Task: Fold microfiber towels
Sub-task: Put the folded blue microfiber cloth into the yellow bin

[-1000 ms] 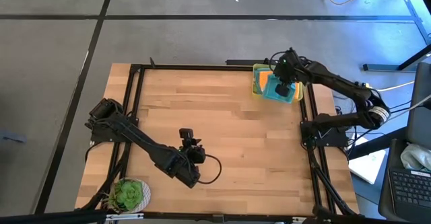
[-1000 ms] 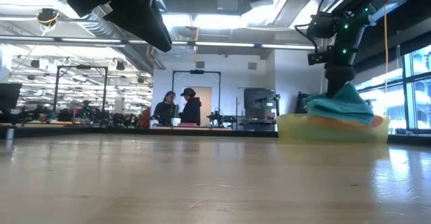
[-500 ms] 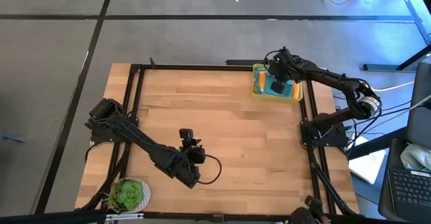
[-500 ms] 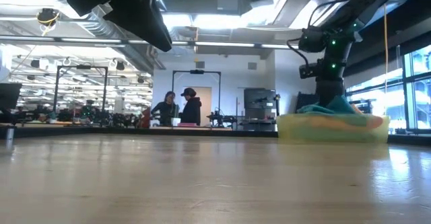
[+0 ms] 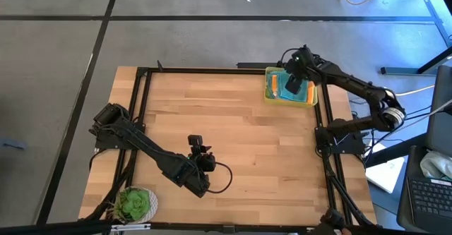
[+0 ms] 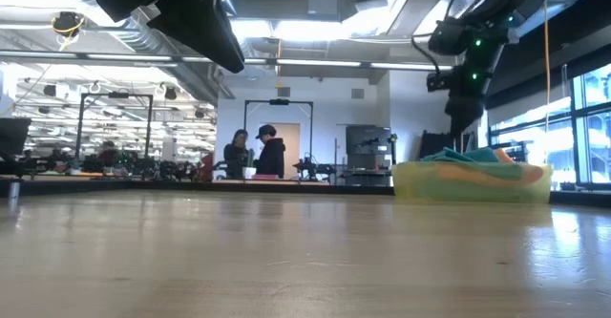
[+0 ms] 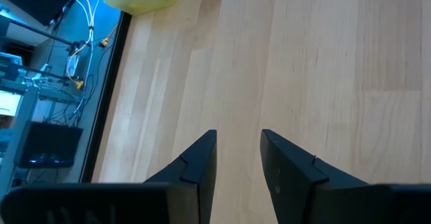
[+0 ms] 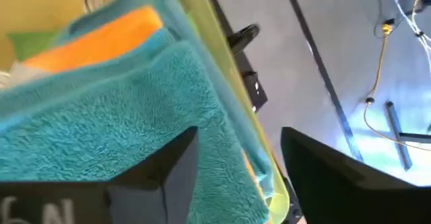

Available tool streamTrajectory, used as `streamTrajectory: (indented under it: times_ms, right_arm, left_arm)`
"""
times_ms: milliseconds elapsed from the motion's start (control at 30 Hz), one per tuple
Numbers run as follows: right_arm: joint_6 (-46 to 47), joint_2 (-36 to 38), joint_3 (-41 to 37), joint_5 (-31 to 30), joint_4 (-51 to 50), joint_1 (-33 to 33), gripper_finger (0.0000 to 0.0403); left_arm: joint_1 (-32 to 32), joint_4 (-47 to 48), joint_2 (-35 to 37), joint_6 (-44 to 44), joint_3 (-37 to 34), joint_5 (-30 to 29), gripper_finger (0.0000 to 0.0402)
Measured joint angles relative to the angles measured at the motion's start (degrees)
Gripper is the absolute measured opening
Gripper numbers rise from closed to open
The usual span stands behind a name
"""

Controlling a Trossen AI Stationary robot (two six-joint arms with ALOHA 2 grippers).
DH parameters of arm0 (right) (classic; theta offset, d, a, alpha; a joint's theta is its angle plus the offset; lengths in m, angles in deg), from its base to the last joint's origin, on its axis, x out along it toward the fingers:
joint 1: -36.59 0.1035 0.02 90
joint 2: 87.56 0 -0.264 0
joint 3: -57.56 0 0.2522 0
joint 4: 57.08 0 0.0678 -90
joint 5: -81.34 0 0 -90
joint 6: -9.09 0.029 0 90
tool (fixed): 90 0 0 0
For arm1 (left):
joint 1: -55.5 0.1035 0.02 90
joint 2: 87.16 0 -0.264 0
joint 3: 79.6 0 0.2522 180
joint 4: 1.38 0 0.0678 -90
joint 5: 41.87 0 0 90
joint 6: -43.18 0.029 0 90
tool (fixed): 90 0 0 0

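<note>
Three towels seen: teal, orange, green; fluffy, stacked in tray.
Right claw: spread, empty.
Left claw: half-spread, empty.

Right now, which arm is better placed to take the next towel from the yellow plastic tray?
Likely the right. Its gripper hangs open directly over the yellow plastic tray, just above the teal microfiber towel on top of the pile. The left gripper waits empty above bare table across the workspace.

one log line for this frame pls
right gripper: open above teal towel | towels in yellow tray | left gripper: idle, empty, over table
</note>
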Motion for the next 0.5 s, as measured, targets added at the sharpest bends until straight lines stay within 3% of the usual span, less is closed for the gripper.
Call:
streamTrajectory:
  times_ms: [100,167,233,500]
  right_arm:
    - [5.2,1.63,0.12,8.57,-2.43,0.0,0.0222]
    - [9.64,1.2,0.08,17.66,-4.11,0.05,0.0212]
    - [13.02,0.06,-0.59,22.39,-4.8,0.09,0.0194]
    - [16.96,-7.71,-3.57,22.83,-5.31,0.05,0.012]
  left_arm:
    - [0.0,0.0,-0.02,0.0,0.0,-0.02,0.0108]
    - [0.0,0.0,-0.02,0.0,0.0,-0.02,0.0108]
    - [0.01,-0.02,-0.02,0.0,0.0,-0.02,0.0108]
    - [-0.15,-0.58,-0.02,-0.04,0.0,0.06,0.0108]
